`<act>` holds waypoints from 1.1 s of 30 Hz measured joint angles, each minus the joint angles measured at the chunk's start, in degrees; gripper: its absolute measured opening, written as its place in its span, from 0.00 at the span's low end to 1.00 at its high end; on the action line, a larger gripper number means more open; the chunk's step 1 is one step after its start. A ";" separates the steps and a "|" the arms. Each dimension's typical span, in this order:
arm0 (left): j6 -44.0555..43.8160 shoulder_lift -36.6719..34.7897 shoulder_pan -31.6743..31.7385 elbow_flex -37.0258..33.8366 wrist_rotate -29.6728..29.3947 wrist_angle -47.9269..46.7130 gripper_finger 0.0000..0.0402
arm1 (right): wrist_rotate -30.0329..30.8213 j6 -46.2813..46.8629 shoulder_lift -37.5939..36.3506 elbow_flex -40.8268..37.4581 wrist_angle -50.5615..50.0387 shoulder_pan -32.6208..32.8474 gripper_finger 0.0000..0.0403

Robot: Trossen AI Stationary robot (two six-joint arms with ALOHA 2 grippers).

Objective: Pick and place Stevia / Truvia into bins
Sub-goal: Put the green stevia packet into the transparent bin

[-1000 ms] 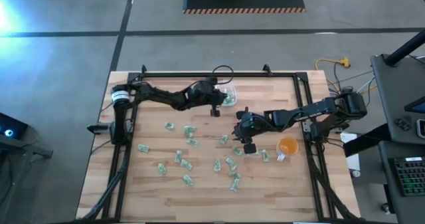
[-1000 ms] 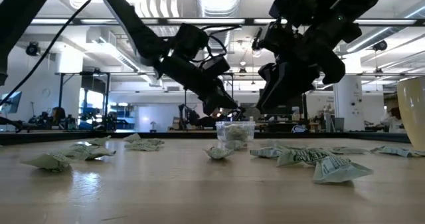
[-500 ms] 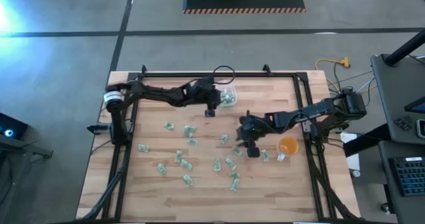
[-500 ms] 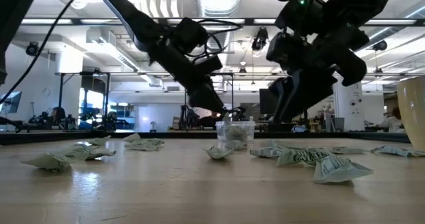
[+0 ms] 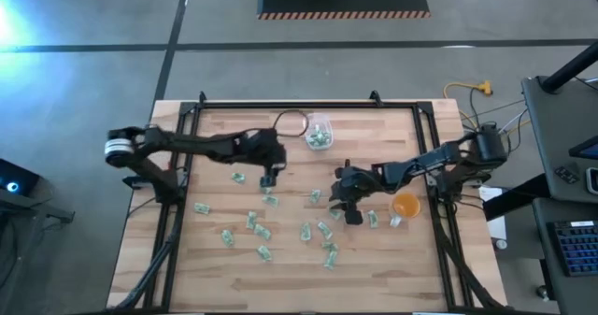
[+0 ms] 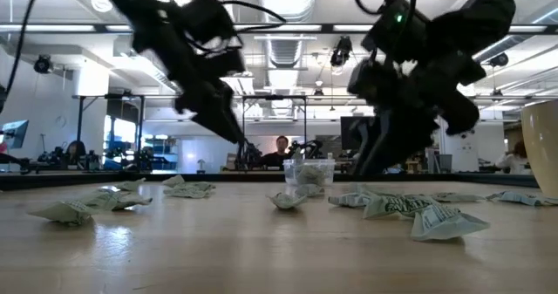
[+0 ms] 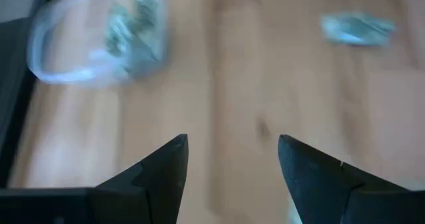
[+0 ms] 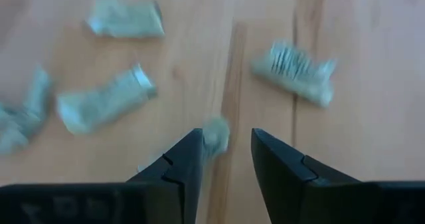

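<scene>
Green-and-white packets (image 5: 264, 231) lie scattered across the table's (image 5: 392, 259) middle; a few sit in the clear tub (image 5: 320, 134) near its far edge.
The left gripper (image 5: 269, 177), fingers spread and empty, hangs over the packets well clear of the tub. The right gripper (image 5: 349, 211), fingers parted, has 1 packet (image 8: 216, 134) just ahead of them, beside the orange cup (image 5: 405, 206).

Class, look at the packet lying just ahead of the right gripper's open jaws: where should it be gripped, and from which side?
Grip the packet across its short width, coming straight down from above. It lies crumpled on the table. The right gripper is already close to it, jaws open.
</scene>
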 joint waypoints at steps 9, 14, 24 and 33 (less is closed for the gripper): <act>-3.76 -18.39 -2.69 -10.96 -1.18 1.06 0.54 | -1.07 0.64 4.99 4.01 -2.84 0.00 0.35; -5.21 -27.66 -2.74 -15.00 -2.48 1.14 0.54 | -0.90 -0.10 5.26 4.76 -4.44 -0.02 0.27; -6.70 -39.16 -2.79 -21.06 -2.58 -1.43 0.54 | -0.97 -5.00 4.71 4.87 -5.04 0.02 0.03; -6.66 -41.07 -2.74 -23.93 -2.58 -2.86 0.54 | 18.03 -12.40 3.07 8.09 -4.81 0.13 0.02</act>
